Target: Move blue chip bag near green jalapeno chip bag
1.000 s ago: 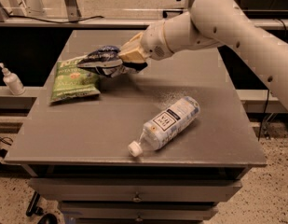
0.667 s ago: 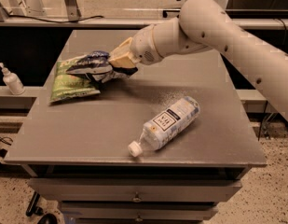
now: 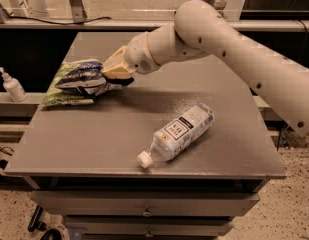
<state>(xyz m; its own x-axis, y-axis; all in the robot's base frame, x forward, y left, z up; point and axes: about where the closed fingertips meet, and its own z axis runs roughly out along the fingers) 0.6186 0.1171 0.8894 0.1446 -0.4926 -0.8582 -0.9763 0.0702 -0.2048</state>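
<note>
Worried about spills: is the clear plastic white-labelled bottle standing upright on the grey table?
No, the clear plastic bottle lies on its side, while the gripper is letting go of the navy-blue foil bag far left.

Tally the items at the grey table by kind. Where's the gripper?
Snack bags: 2 (crinkled dark blue foil chip bag, flat green jalapeno chip bag)
Bottles: 1 (clear plastic bottle with white label, on its side)
Total: 3
Gripper: letting go of the blue bag, over the green one.
</note>
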